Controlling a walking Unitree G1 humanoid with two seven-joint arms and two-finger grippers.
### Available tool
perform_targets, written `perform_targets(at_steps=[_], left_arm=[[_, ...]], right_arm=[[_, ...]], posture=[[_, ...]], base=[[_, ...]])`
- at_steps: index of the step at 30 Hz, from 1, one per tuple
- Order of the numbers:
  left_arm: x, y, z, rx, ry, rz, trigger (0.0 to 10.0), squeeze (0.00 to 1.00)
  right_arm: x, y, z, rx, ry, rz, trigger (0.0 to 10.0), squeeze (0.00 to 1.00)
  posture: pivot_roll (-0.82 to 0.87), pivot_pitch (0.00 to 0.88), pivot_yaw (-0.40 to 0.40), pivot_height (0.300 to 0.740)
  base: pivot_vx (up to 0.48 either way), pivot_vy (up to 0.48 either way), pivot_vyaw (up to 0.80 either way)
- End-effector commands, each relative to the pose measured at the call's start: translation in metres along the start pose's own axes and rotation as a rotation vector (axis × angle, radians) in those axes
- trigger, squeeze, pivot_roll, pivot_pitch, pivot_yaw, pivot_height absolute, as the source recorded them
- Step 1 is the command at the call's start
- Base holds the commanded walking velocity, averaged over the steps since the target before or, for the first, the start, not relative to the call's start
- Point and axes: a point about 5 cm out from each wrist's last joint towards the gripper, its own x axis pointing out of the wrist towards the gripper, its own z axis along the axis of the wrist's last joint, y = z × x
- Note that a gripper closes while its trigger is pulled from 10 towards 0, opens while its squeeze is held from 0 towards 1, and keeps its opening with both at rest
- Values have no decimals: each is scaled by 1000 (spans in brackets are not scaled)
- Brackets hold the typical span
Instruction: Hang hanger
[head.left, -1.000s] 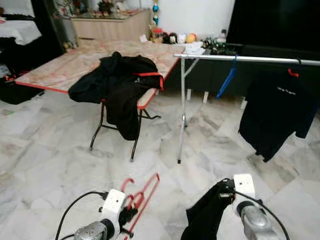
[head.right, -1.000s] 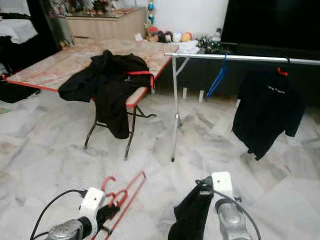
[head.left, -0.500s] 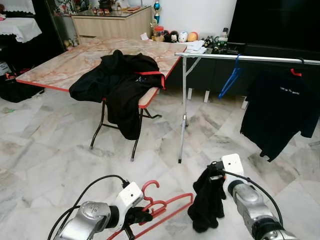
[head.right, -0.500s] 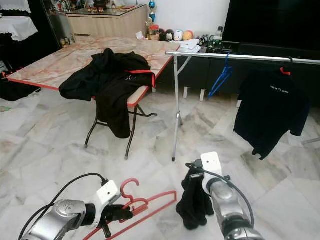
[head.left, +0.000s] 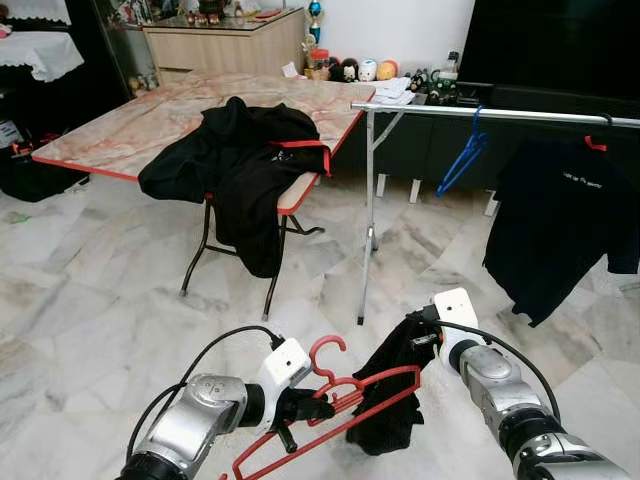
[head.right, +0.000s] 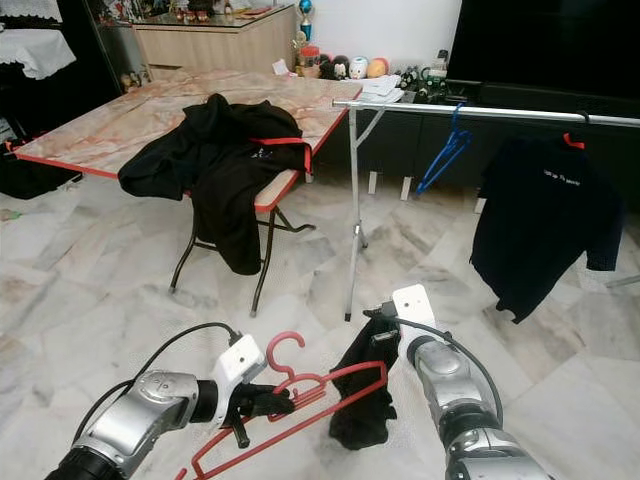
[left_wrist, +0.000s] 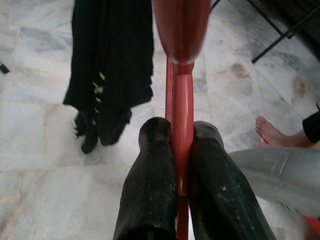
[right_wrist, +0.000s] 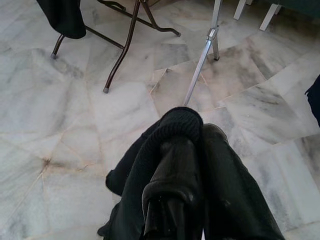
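- The grey-veined white marble floor (head.left: 90, 300) spread under everything.
- A folding table with a pink marbled top, red edging and dark metal legs (head.left: 150, 125) stood ahead on the robot's left, and a heap of black clothing with a red strip (head.left: 240, 165) lay on its near corner, spilling over the edge.
- A silver metal clothes rail on a thin upright post (head.left: 480, 115) ran across the right side, just beside the table's corner.
- A black T-shirt with small white lettering (head.left: 560, 225) hung from the rail on a red hanger hook (head.left: 596, 144).
- A bare blue plastic hanger (head.left: 460, 160) hung tilted from the same rail, between the post and the T-shirt.
- The left gripper (head.left: 300, 408) was low in front of the robot, its two black fingers (left_wrist: 150, 175) clamped tight on the neck of the red plastic hanger (head.left: 345, 415), just below the hook; the hanger was held in the air above the floor, hook up, its frame sloping down toward the robot.
- The right gripper (head.left: 420, 340) was closed on a fold of a dangling black garment (head.left: 385, 405), which hung just beside the red hanger's far end; whether the two touched could not be told.
- A person's bare foot (left_wrist: 272, 132) rested on the floor in the left wrist view.
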Motion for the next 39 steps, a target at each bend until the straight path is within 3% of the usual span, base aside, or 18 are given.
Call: perform_targets(at_steps=[1, 18, 24, 31, 39], left_arm=[[-1, 5, 3, -2, -12, 27, 10000, 0], [7, 20, 5, -14, -41, 185, 10000, 0], [7, 7, 7, -12, -37, 44, 10000, 0], [11, 20, 8, -16, -42, 163, 10000, 0], [10, 27, 10, -26, -53, 234, 10000, 0]], right_arm=[[2, -2, 14, -5, -29, -4, 10000, 0], [5, 8, 22, 28, -38, 55, 10000, 0], [5, 5, 21, 28, -26, 27, 10000, 0], [6, 8, 34, 31, -61, 49, 10000, 0], [6, 7, 31, 32, -61, 51, 10000, 0]], posture=[[-34, 0, 37, 740], [-36, 0, 38, 740], [-33, 0, 38, 740], [-35, 0, 37, 740], [-40, 0, 38, 740]], base=[[0, 0, 0], [0, 0, 0], [0, 0, 0], [0, 0, 0], [0, 0, 0]])
